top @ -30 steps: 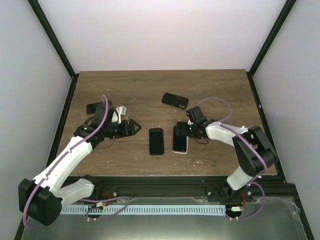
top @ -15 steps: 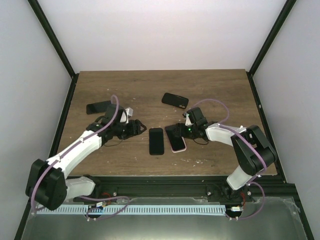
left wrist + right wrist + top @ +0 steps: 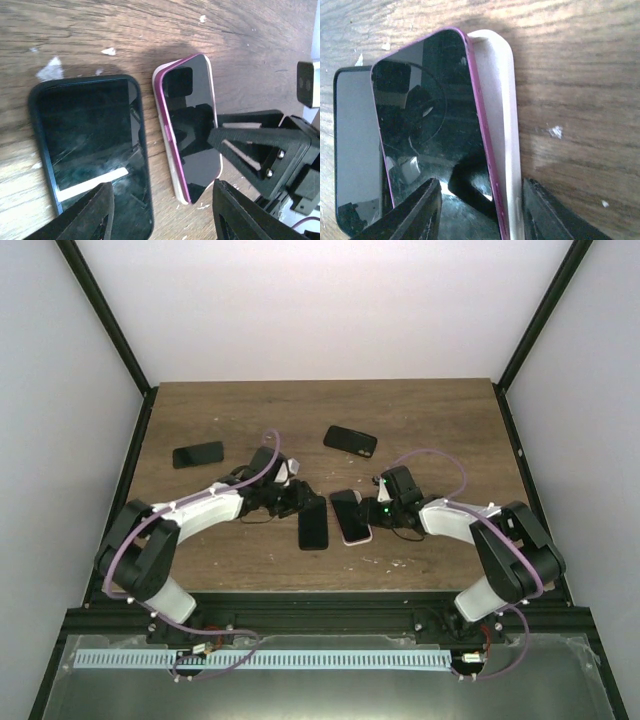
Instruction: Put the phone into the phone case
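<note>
Right wrist: purple-rimmed glossy phone [image 3: 430, 125] skewed over pale rounded phone case [image 3: 496, 95], right gripper [image 3: 480, 205] half-spread astride both, grip indiscernible | Left wrist: black-cased phone [image 3: 90, 150] just beside, left gripper [image 3: 162, 200] spread, empty

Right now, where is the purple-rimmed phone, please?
In the top view the purple-rimmed phone lies mid-table, askew on the pale case, just right of a black phone, by the right gripper.

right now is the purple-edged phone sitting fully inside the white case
No, the purple-edged phone lies skewed over the white case, with one long side of the case bare beside it.
</note>
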Action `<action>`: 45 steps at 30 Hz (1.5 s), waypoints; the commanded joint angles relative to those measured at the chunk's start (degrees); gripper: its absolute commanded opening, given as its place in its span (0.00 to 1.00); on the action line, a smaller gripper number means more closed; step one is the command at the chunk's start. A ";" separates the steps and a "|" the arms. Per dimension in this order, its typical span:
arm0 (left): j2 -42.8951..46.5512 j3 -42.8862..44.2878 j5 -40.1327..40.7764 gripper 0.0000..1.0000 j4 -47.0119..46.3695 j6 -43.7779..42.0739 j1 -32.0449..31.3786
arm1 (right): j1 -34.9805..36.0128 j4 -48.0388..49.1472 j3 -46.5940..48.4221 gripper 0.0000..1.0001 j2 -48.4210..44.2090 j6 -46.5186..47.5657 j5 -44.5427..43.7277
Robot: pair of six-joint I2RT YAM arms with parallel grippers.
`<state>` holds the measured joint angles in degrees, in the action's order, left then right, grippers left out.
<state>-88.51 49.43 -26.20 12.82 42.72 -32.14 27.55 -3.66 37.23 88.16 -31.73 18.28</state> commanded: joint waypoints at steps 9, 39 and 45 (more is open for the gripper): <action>-11.20 5.84 -4.25 0.39 -9.39 0.96 -3.11 | -0.13 4.44 -7.49 0.32 -5.28 -5.29 8.68; -21.82 12.08 -4.16 0.17 -11.54 -4.31 -3.64 | -0.92 12.26 -4.68 0.23 2.54 -2.63 2.92; -22.85 11.34 -5.78 0.11 -14.22 -3.60 -4.04 | -0.92 13.24 -5.18 0.24 1.89 -2.11 2.97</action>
<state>-109.69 60.64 -28.69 1.89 39.66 -35.03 26.70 8.47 31.86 89.19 -35.22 21.56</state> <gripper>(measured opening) 0.122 0.231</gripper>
